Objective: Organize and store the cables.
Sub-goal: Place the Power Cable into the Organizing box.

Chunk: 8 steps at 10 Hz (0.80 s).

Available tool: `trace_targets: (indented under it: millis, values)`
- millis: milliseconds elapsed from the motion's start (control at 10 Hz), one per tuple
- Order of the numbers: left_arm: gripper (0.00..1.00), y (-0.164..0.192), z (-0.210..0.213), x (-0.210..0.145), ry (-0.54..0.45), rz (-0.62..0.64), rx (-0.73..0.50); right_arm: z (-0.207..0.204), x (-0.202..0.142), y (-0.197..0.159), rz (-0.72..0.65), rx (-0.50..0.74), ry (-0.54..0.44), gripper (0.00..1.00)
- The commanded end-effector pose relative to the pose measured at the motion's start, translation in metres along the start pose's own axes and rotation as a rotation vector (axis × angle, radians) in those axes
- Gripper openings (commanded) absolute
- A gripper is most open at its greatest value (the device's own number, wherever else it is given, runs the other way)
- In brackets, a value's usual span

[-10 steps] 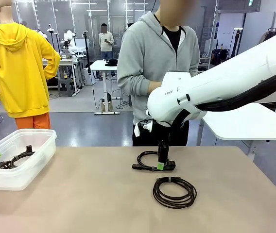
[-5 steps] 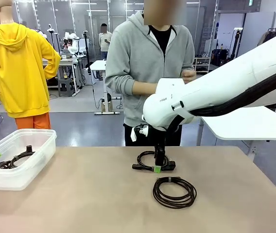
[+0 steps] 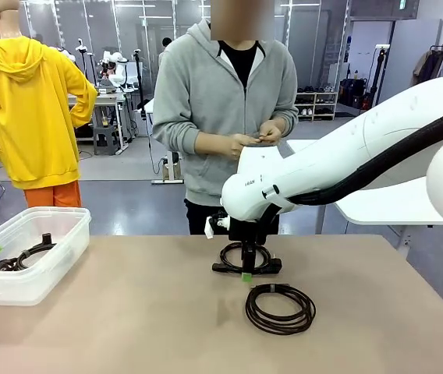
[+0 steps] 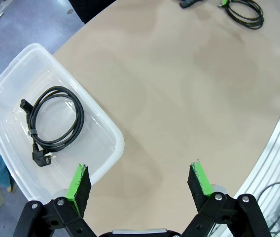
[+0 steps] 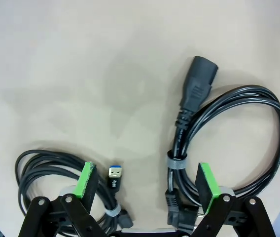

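Two coiled black cables lie mid-table. The far one [image 3: 233, 259] is a power cord [image 5: 228, 138] with a thick plug and a grey tie. The nearer coil [image 3: 280, 308] is a thinner cord [image 5: 41, 170] ending in a USB plug. My right gripper [image 3: 246, 269] [image 5: 146, 181] hangs open just above the power cord, its fingers straddling the tied side and the USB plug without touching. A third coil [image 4: 53, 123] [image 3: 23, 257] rests in the clear bin. My left gripper [image 4: 140, 180] stays open and empty above the bin's near edge.
The clear plastic bin [image 3: 42, 269] [image 4: 103, 126] stands at the table's left. A person in a grey hoodie [image 3: 221, 101] stands at the far side, both hands [image 3: 253, 140] together at chest height, off the table. Bare tabletop lies between bin and cables.
My right arm has shifted left and come lower over the far coil. The person has stepped left and brought both hands together. The cables and the left gripper have not moved.
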State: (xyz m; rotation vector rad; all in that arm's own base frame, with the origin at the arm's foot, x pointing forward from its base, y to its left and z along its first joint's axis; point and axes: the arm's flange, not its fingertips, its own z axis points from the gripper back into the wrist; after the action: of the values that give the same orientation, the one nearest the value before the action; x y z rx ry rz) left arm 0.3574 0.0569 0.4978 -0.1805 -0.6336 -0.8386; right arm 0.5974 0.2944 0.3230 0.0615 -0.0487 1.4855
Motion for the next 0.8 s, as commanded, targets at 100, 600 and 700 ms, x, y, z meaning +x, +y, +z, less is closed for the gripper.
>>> trace_targets:
  millis: [100, 600, 700]
  values:
    - [1.00, -0.001, 0.000, 0.002, 0.003, 0.008, 0.007, -0.007, 0.006, -0.014, -0.047, 0.010, 0.014, 1.00]
    - [1.00, -0.001, 0.000, 0.002, 0.003, 0.008, 0.007, -0.018, 0.004, -0.018, -0.065, 0.039, 0.044, 0.27]
    - [1.00, -0.001, 0.000, 0.002, 0.003, 0.008, 0.007, -0.017, 0.003, -0.018, -0.065, 0.040, 0.046, 0.00]
